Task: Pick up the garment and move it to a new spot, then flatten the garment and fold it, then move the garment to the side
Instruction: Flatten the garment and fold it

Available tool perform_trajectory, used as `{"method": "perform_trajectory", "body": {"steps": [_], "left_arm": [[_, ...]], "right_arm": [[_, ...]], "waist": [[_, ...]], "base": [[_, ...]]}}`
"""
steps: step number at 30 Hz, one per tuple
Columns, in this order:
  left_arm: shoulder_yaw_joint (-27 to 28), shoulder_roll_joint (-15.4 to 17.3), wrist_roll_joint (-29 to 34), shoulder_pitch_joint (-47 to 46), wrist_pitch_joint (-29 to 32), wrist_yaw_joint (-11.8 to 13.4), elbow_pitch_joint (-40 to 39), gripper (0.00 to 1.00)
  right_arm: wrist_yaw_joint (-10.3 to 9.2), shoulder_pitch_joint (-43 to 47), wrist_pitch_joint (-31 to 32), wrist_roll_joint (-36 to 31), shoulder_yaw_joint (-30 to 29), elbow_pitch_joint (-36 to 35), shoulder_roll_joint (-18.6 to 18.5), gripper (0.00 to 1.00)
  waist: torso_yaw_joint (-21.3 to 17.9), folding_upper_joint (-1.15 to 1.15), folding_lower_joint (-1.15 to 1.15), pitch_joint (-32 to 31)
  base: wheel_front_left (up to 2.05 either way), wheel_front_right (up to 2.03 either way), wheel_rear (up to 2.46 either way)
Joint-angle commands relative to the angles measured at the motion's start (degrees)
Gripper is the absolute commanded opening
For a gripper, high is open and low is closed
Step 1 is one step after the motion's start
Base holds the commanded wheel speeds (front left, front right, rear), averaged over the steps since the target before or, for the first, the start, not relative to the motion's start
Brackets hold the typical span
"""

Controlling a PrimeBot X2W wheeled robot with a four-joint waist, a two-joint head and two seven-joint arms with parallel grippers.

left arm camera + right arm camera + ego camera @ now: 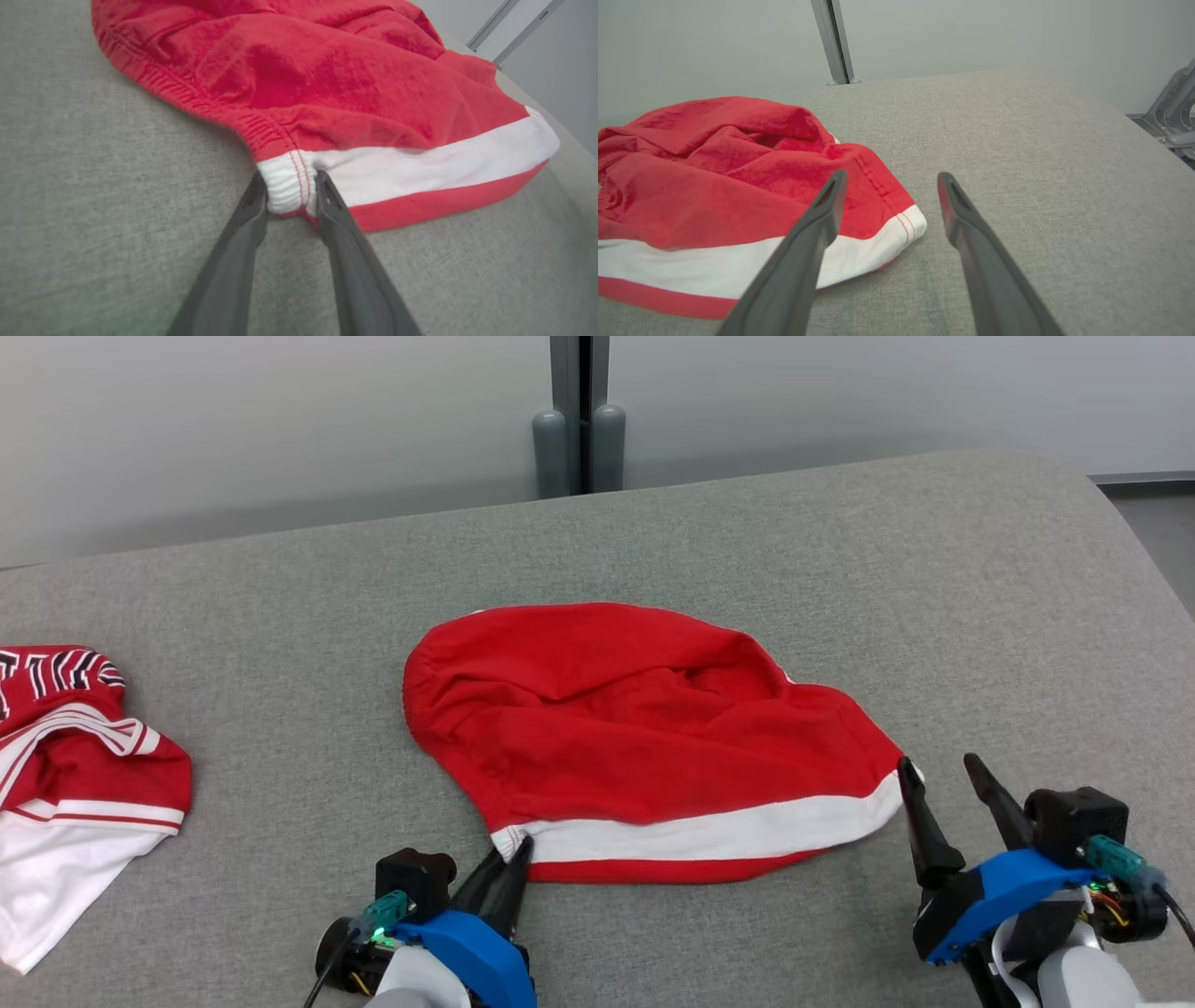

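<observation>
The left gripper (289, 184) was closed on the near left corner of the garment (635, 728). In the left wrist view the white ribbed corner was seen bunched between the two dark fingers (252, 210) and was touched by both. The right gripper (936, 761) was held wide apart, with nothing between its fingers. It was placed at the garment's near right corner, with one fingertip just at the white corner and the other over bare cloth beside it. Whether that fingertip touched the fabric could not be told.

Everything was carried by a large table (840, 569), which was covered in grey woven cloth and rounded at its far right corner. Behind it a pale wall (233, 429) was seen.

The garment was laid near the middle of the table. It was red, with a broad white band and a narrow red strip along its near edge. It was mostly spread flat, though it was rumpled toward its far right part, and a gathered seam was seen along its left edge.

Well apart from it, at the left of the head view, a second piece of clothing (84, 775) was heaped on the table. It was red and white, with black-and-white lettering at its top.

Past the table's far edge, two grey posts (579, 448) were set side by side against the wall.
</observation>
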Motion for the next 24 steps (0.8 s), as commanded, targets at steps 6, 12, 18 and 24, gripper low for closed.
{"method": "perform_trajectory", "body": {"steps": [6, 12, 18, 24], "left_arm": [[-1.14, 0.92, -0.18, -1.8, -1.41, -0.22, 1.32, 0.0], [-2.12, 1.54, -0.48, -2.45, -2.04, -0.2, 1.38, 0.0], [-2.93, 1.85, -0.82, -3.15, -2.11, -0.2, 0.89, 0.0], [-2.55, 1.55, -1.79, -3.53, -3.34, -0.2, -1.11, 0.0]], "right_arm": [[0.03, -4.06, 6.23, 0.81, -0.8, 7.05, -1.25, 1.0], [0.03, -8.45, 8.21, 2.8, -0.08, 14.69, -2.24, 1.0], [0.03, -11.33, 10.56, 3.74, 1.63, 22.22, -1.78, 0.0], [0.03, -10.07, 8.15, 7.07, 1.8, 19.79, -1.47, 0.0]], "waist": [[0.36, 0.0, -0.01, 0.47], [0.94, 0.0, -0.01, 1.53], [1.73, 0.0, -0.01, 2.24], [2.17, 0.0, -0.01, 1.29]], "base": [[0.0, 0.0, 0.0], [0.0, 0.0, 0.0], [0.0, 0.0, 0.0], [0.0, 0.0, 0.0]]}}
